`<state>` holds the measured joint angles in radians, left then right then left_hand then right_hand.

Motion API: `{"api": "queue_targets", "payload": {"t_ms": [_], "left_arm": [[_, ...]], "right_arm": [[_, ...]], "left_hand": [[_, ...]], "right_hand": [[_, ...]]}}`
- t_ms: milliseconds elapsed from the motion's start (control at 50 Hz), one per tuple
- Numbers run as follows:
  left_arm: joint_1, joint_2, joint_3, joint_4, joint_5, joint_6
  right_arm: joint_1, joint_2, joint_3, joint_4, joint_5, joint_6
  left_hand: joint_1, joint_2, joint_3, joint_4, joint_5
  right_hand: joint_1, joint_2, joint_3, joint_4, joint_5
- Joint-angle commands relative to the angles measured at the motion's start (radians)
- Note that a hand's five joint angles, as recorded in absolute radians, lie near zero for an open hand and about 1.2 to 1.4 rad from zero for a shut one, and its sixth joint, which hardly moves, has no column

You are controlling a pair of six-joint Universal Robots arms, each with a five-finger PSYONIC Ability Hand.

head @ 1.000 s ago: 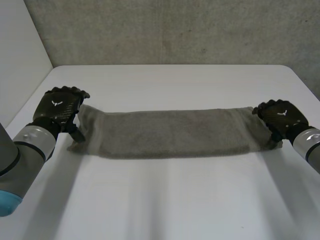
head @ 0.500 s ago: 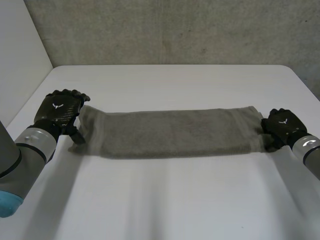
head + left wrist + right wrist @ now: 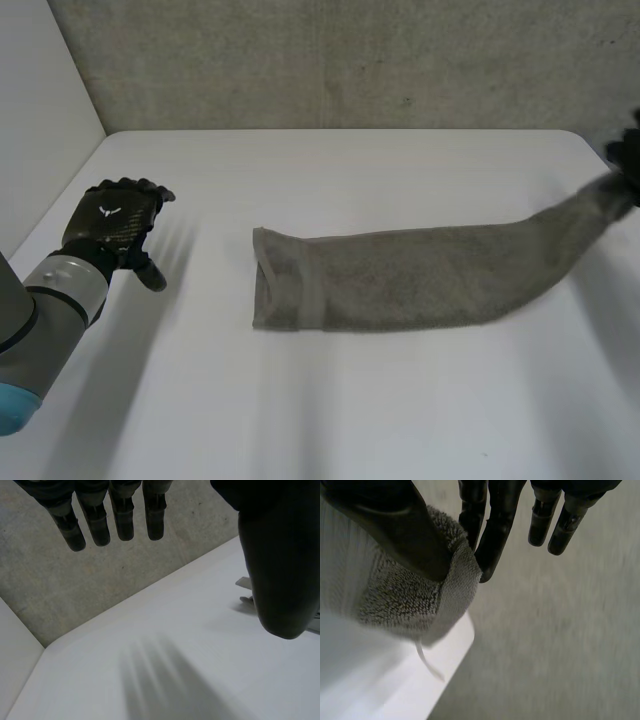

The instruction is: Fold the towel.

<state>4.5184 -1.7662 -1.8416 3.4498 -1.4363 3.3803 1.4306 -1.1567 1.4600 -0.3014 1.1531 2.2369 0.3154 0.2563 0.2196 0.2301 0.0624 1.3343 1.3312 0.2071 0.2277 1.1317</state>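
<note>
A grey towel (image 3: 400,280), folded into a long strip, lies across the middle of the white table (image 3: 330,410). Its right end rises off the table toward the view's right edge, where my right hand (image 3: 628,152) holds it. In the right wrist view the towel's end (image 3: 415,600) is pinched between the thumb and the fingers (image 3: 492,535) of my right hand (image 3: 395,525). My left hand (image 3: 113,224) hovers over the table's left side, well clear of the towel's left end (image 3: 278,280). Its fingers (image 3: 115,515) are straight and hold nothing.
A grey wall (image 3: 330,60) runs behind the table's far edge. A white panel (image 3: 35,120) stands along the table's left side. The table's right corner (image 3: 455,645) lies under my right hand.
My right hand closed on the towel's right end and pulled it up and to the right. The whole towel slid right, away from my left hand, which stayed in place.
</note>
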Motion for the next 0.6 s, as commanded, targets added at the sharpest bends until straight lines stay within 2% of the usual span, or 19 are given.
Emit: {"api": "queue_targets", "payload": {"t_ms": [20, 40, 60, 80, 100, 140, 160, 200, 260, 300, 380, 420, 500, 600], "left_arm": [[-0.001, 0.001, -0.004, 0.000, -0.001, 0.001], [-0.001, 0.002, -0.002, 0.002, -0.001, -0.001], [-0.001, 0.002, -0.002, 0.002, -0.001, -0.001], [0.001, 0.005, -0.002, 0.002, -0.001, 0.001], [0.001, 0.007, -0.002, 0.000, -0.001, -0.001], [-0.001, 0.007, -0.002, 0.000, -0.003, -0.001], [-0.001, 0.007, -0.002, 0.000, -0.003, -0.001], [-0.002, 0.007, -0.002, 0.002, -0.003, -0.001], [-0.005, 0.008, -0.002, 0.002, -0.004, -0.001], [-0.010, 0.007, -0.001, 0.002, -0.004, -0.001], [-0.019, 0.005, 0.008, 0.002, -0.007, -0.002], [-0.027, 0.005, 0.012, 0.002, -0.007, -0.005], [-0.059, 0.001, 0.028, 0.005, -0.009, -0.018], [-0.114, -0.018, 0.081, 0.012, -0.012, -0.035]], "right_arm": [[0.327, -0.040, -0.012, 0.002, 0.042, -0.006], [0.408, -0.034, -0.018, -0.004, 0.059, -0.006], [0.409, -0.034, -0.018, -0.004, 0.059, -0.006], [0.491, -0.023, -0.027, -0.008, 0.077, -0.006], [0.491, -0.023, -0.027, -0.008, 0.077, -0.006], [0.653, 0.037, -0.062, -0.010, 0.103, -0.006], [0.654, 0.037, -0.063, -0.010, 0.103, -0.006], [0.790, 0.116, -0.116, -0.010, 0.114, -0.006], [0.840, 0.155, -0.142, -0.010, 0.109, -0.005], [0.910, 0.237, -0.193, -0.018, 0.111, -0.005], [0.941, 0.313, -0.233, -0.028, 0.120, -0.003], [0.946, 0.338, -0.230, -0.025, 0.132, -0.003], [0.929, 0.315, -0.198, -0.028, 0.157, 0.015], [0.826, 0.175, -0.092, -0.028, 0.197, 0.102]], "left_hand": [[-0.119, -0.060, -0.045, -0.056, -0.041], [-0.119, -0.060, -0.045, -0.056, -0.041], [-0.119, -0.060, -0.045, -0.056, -0.041], [-0.119, -0.060, -0.045, -0.056, -0.041], [-0.119, -0.060, -0.045, -0.056, -0.041], [-0.119, -0.060, -0.045, -0.056, -0.041], [-0.119, -0.060, -0.045, -0.056, -0.041], [-0.119, -0.060, -0.045, -0.056, -0.041], [-0.119, -0.060, -0.045, -0.056, -0.041], [-0.119, -0.060, -0.045, -0.056, -0.041], [-0.119, -0.060, -0.045, -0.056, -0.041], [-0.119, -0.060, -0.045, -0.056, -0.041], [-0.119, -0.060, -0.045, -0.056, -0.041], [-0.119, -0.060, -0.045, -0.056, -0.041]], "right_hand": [[0.062, 0.065, -0.033, -0.053, 0.090], [0.062, 0.065, -0.033, -0.053, 0.090], [0.062, 0.065, -0.033, -0.053, 0.090], [0.062, 0.065, -0.033, -0.053, 0.090], [0.062, 0.065, -0.033, -0.053, 0.090], [0.062, 0.065, -0.033, -0.053, 0.090], [0.062, 0.065, -0.033, -0.053, 0.090], [0.062, 0.065, -0.033, -0.053, 0.090], [0.062, 0.065, -0.033, -0.053, 0.090], [0.062, 0.065, -0.033, -0.053, 0.090], [0.062, 0.065, -0.033, -0.053, 0.090], [-1.158, -1.155, -0.033, -0.053, -1.130], [-1.160, -1.157, -0.033, -0.053, -1.132], [-1.160, -1.157, -0.033, -0.053, -1.132]]}}
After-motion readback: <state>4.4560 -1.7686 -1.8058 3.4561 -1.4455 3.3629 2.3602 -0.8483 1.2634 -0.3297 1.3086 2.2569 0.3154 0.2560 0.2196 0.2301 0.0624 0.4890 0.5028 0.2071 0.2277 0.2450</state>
